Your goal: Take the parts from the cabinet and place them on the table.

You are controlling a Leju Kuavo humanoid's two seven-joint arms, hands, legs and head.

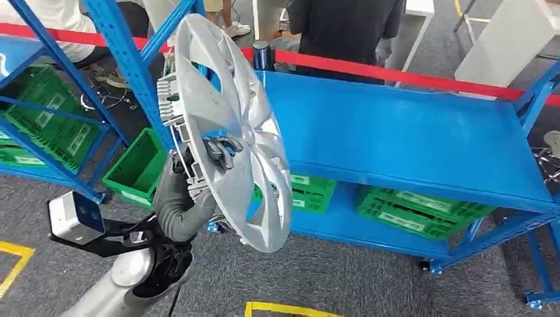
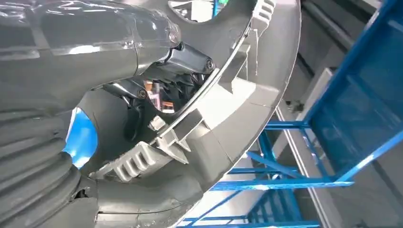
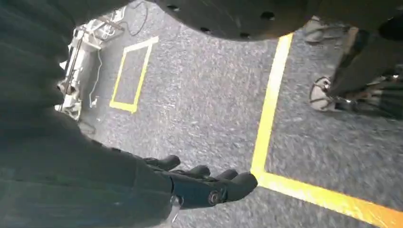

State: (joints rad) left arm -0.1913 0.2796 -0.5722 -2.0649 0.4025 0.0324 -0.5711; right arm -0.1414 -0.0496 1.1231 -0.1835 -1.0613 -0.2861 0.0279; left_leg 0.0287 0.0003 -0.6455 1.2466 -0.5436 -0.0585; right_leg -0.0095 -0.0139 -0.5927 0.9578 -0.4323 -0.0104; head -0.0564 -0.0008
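A large silver wheel cover stands nearly on edge in the air, in front of the blue table. My left hand grips it at its left rim, with dark fingers hooked through a spoke opening onto the face. From the left wrist, the thumb and fingers clamp the ribbed back rim of the cover. My right hand hangs over the grey floor, fingers stretched out side by side and holding nothing.
A blue shelving rack with green crates stands at the left. More green crates lie on the table's lower shelf. A red barrier tape and people stand behind. Yellow floor lines mark the carpet.
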